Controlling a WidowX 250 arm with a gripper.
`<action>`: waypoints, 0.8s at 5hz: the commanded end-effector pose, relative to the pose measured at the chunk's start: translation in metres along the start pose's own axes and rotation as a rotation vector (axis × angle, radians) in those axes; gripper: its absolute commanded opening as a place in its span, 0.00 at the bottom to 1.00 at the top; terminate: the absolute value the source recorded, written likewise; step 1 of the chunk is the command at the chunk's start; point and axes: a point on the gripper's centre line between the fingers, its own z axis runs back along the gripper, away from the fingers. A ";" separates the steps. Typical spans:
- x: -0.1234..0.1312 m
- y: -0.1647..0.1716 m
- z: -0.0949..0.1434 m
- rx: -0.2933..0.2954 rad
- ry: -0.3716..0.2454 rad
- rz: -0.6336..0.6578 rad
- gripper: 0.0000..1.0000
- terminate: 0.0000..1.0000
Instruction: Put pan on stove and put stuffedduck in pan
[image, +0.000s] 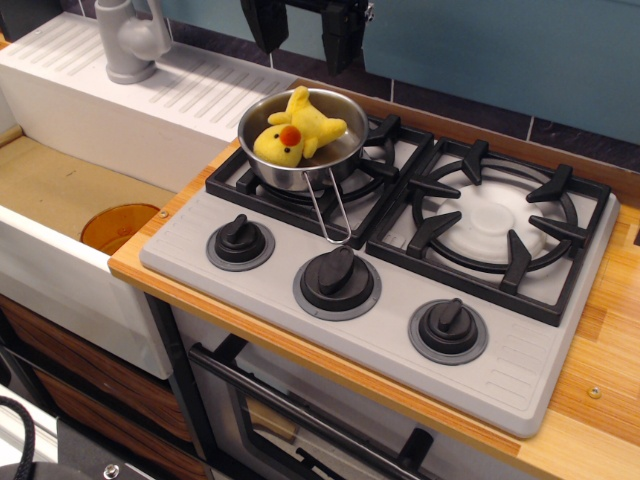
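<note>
A small round pan (304, 140) of shiny stainless steel sits on the left black burner grate of the grey toy stove (385, 265), its long thin wire-loop handle reaching forward over the grate's front edge toward the middle knob. Inside the pan lies the small yellow plush duck (295, 132) with an orange beak, on its back or side, its head at the front left of the bowl and one stubby wing poking up above the rim at the back.

Above and behind the pan, at the top edge of the view, hangs the black pincer (304, 25). Its two fingers (264, 22) stand spread apart with bare gap between them, and it has hold of nothing; it is clear of both duck and pan.

The right burner grate carries nothing. Three black round knobs on grey rings run along the stove's front. The stove rests on a wooden counter (600, 400). To the left are a white sink (70, 200) with an orange bowl in it and a grey tap (130, 40).
</note>
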 end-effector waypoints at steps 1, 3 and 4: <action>0.009 -0.018 0.027 0.047 -0.087 0.003 1.00 0.00; 0.018 -0.014 0.025 0.036 -0.103 -0.009 1.00 0.00; 0.022 -0.011 0.024 0.041 -0.082 -0.035 1.00 1.00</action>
